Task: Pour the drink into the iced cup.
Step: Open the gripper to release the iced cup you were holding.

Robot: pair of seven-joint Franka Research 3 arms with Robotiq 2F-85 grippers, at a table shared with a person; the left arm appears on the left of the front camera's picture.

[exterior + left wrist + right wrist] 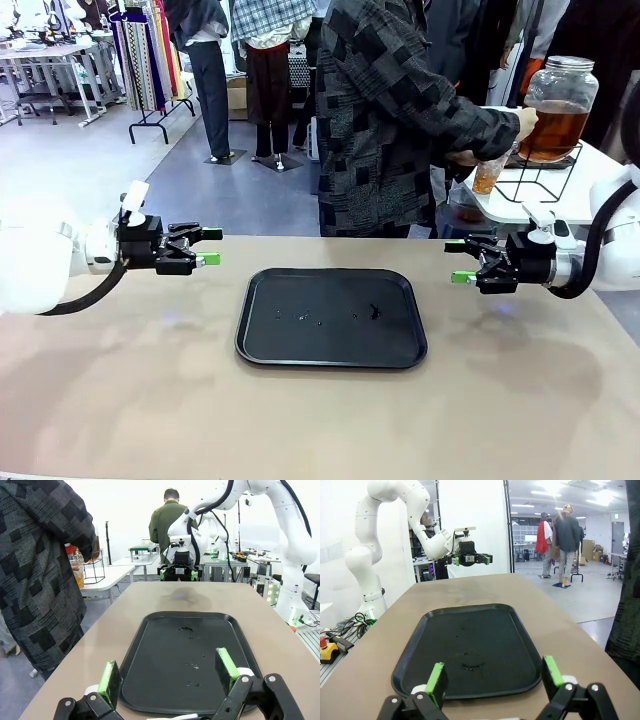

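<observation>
The amber drink [553, 130] fills the lower part of a big glass jar [560, 85] on a black wire stand [545, 175], on a white side table at the far right. A person in a dark patchwork jacket [400, 110] holds a clear cup [487, 176] at the jar's spigot; amber liquid shows in the cup. My left gripper [210, 246] hovers open over the table, left of the black tray [300, 340]. To the tray's right my right gripper [458, 261] is open too. Both hold nothing; green pads [107, 676] [436, 677] stand wide apart.
The black tray [165, 680] [445, 645] lies mid-table with a few wet drops on it. The white side table [600, 165] stands beyond the far right corner. Clothes racks and other people are farther back. Bare tabletop surrounds the tray.
</observation>
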